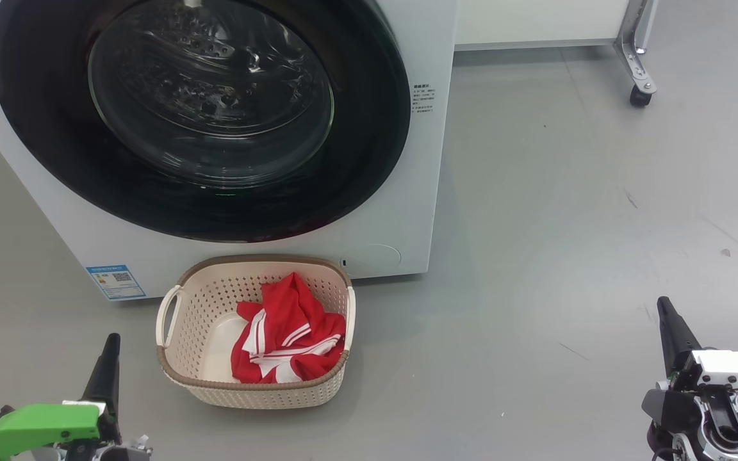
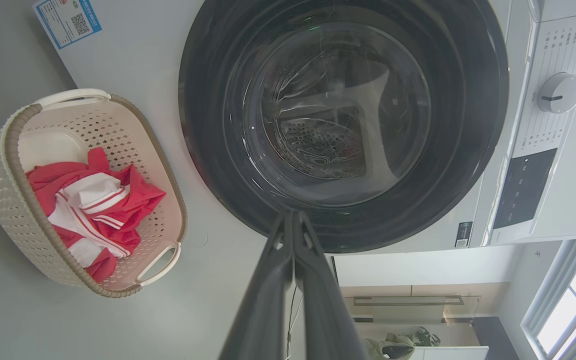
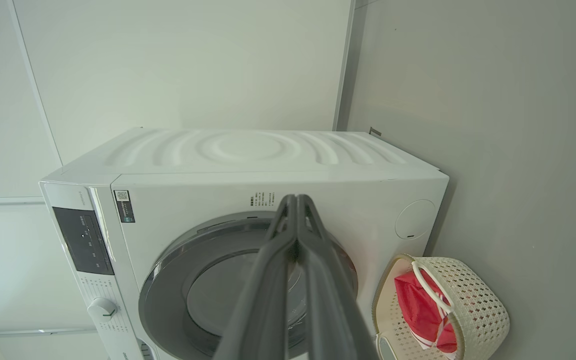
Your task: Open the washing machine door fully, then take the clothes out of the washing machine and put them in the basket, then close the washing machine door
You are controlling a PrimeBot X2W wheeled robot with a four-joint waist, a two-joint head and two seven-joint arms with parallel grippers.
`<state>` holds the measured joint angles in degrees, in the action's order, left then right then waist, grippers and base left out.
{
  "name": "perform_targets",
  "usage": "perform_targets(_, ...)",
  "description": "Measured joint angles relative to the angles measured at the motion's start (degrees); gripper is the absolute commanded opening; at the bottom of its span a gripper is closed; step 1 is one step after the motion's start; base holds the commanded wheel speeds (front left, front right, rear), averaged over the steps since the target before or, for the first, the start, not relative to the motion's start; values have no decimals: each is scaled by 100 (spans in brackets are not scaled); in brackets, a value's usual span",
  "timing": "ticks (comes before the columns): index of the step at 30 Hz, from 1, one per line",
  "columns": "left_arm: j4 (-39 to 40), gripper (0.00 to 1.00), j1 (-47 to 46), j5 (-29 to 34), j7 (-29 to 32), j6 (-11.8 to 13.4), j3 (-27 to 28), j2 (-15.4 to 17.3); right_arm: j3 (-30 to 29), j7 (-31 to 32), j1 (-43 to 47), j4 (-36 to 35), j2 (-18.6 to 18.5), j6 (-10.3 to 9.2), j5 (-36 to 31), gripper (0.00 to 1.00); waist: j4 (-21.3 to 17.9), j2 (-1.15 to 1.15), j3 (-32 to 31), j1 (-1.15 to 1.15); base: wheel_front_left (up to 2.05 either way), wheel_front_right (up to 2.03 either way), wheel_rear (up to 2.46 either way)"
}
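Pincers clenched, both empty: left pincer (image 1: 111,342) near the basket (image 1: 266,397), which holds the clothes (image 1: 286,333) on the floor before the washing machine (image 1: 401,218); washing machine door (image 1: 42,141) shut; right pincer (image 1: 665,310) well apart at far right.

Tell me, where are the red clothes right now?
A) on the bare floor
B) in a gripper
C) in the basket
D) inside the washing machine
C: the red clothes lie heaped inside the cream basket, which sits on the floor in front of the washing machine; its door is shut.
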<state>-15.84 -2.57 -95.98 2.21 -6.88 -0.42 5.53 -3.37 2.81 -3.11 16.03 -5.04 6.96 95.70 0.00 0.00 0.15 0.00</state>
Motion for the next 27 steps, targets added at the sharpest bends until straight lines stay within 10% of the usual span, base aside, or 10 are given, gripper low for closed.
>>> perform_targets(27,-7,0,-16,0,24,-1,13,-20,-19,18,-1,2,4,0,-1,0,0,0,0,0,0,0,0)
